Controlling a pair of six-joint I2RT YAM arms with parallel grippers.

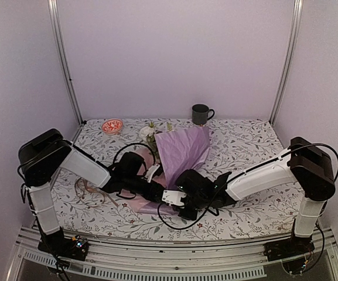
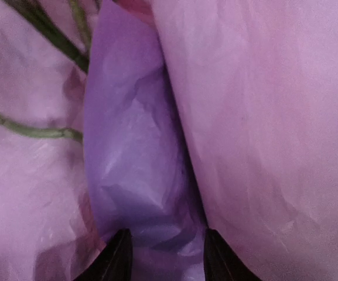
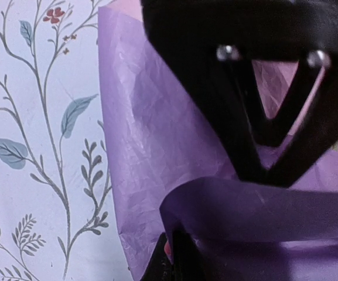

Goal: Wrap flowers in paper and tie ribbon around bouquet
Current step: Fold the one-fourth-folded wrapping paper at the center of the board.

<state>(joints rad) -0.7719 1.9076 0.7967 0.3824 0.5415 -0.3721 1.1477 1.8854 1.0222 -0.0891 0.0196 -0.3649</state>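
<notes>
Crinkly lilac paper [image 1: 183, 149], left end effector [image 2: 167, 257] astride a fold — right end effector [image 3: 170, 257] clamped on its thin edge

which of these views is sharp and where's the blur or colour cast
Top external: evenly lit and sharp, the mug crisp, a faint lilac tint on the walls. Left wrist: too close to the paper, a soft lilac-pink wash, the green stems blurred. Right wrist: the table cloth print is sharp, the black structure up top a dark mass with little detail.

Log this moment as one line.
left claw: astride folded paper, grip unclear | right claw: shut on paper | ribbon: loose, untied
</notes>
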